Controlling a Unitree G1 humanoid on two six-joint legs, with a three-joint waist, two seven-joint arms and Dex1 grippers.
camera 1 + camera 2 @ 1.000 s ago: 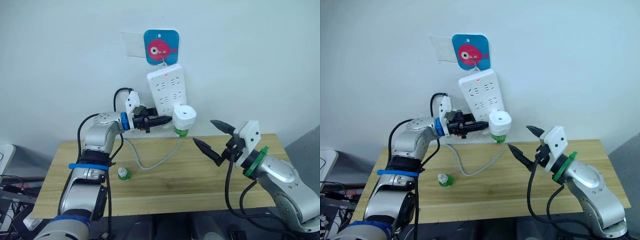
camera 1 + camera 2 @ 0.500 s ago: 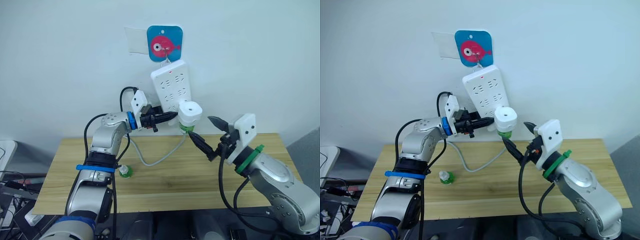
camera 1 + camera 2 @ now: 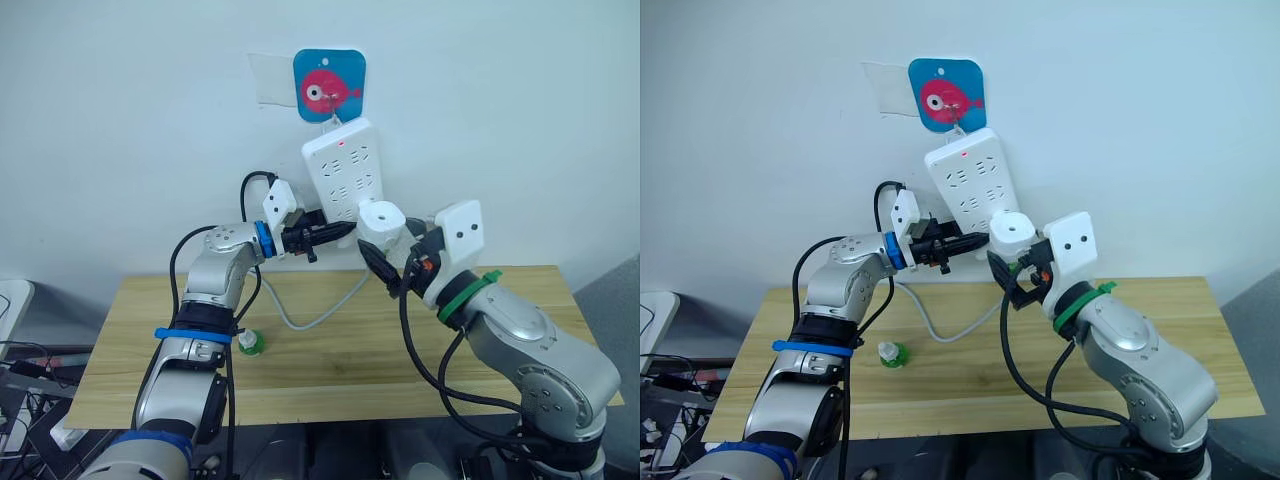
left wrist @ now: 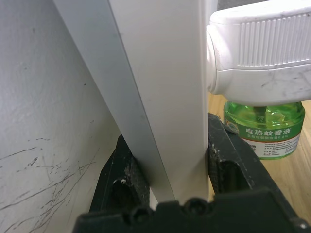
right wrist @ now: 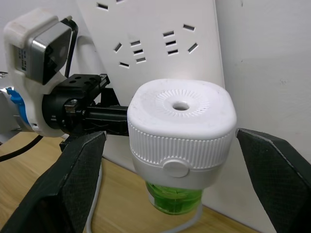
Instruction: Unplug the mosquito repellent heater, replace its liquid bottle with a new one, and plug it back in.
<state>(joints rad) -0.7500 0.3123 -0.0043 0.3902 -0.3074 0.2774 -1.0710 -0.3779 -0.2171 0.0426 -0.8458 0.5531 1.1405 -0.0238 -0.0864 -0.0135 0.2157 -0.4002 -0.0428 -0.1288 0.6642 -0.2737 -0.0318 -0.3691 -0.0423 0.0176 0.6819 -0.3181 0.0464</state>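
I count one mosquito repellent heater [image 5: 181, 131], and it sits plugged into the lower end of the one white power strip [image 3: 343, 176] that hangs on the wall under a blue card with a pink fish [image 3: 329, 85]. Under the heater I see one liquid bottle [image 4: 265, 128], green and translucent with a printed label, screwed in below the white body. There are two green bottles in all: the second, the new one [image 3: 248, 344] with its white cap, stands alone on the wooden surface [image 3: 330, 360], well apart from the heater and near my left arm. My left gripper [image 3: 343, 231] is pinching the lower edge of the power strip, one black finger on each face of it, just beside the heater. My right gripper [image 5: 180, 160] is spread wide, its two fingers [image 5: 77, 179] standing on either side of the heater and apart from its white body. One grey cable [image 3: 318, 308] runs down from the strip and curves over the surface.
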